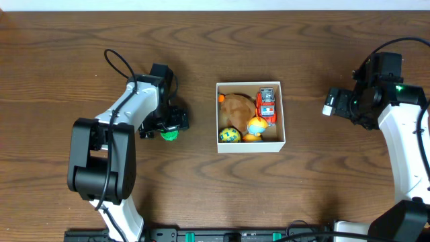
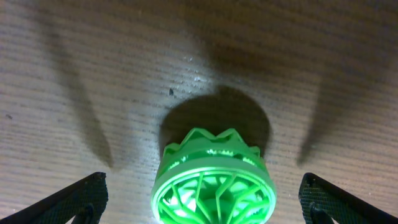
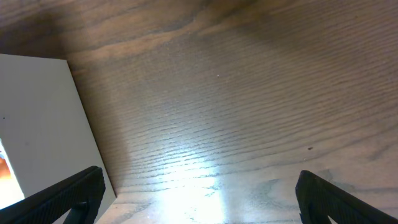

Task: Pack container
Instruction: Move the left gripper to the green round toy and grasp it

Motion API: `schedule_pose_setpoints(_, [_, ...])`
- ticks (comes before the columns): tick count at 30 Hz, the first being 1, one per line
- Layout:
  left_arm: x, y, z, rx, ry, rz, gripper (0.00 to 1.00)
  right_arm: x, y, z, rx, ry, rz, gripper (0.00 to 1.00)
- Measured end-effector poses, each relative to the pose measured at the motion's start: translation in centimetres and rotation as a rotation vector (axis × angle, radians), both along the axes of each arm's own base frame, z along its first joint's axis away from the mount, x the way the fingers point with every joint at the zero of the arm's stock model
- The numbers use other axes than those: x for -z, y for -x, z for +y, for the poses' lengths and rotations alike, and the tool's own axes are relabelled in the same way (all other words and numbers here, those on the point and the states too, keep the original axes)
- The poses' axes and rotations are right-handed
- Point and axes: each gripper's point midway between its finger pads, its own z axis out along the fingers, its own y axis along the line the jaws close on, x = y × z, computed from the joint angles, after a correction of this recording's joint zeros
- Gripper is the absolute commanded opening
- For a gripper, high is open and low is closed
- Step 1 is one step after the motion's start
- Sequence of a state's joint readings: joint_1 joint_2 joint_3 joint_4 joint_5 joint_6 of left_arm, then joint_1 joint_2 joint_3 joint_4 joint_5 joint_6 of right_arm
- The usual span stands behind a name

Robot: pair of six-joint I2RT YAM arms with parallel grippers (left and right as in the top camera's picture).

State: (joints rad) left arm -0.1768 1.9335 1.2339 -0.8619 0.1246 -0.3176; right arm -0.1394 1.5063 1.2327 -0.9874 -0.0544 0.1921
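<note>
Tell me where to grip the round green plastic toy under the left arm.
Grip the round green plastic lattice toy across its curved outer wall, coming straight down from above. It sits centred between the open left fingers, so the round sides probably suit a pinch.

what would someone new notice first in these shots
The white-walled container at the centre of the table, crowded with colourful toys, among them a brown plush and a red toy vehicle. Next, the bright green toy with a zigzag rim, standing on the wood between the open fingers of the left hand, not gripped. The right hand hangs open beside the container's wall.
</note>
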Motion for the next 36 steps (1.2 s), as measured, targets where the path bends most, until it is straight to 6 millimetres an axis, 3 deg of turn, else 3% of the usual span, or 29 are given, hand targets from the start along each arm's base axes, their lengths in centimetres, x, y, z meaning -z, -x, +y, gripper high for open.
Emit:
schedule_pose_setpoints(28, [0.85, -0.1, 0.05, 0.0, -0.001, -0.019, 0.99, 0.03, 0.08, 0.0, 0.0, 0.0, 0.003, 0.99])
schedule_pose_setpoints(36, [0.89, 0.01, 0.24, -0.004, -0.013, -0.015, 0.66, 0.03, 0.08, 0.0, 0.0, 0.0, 0.003, 0.99])
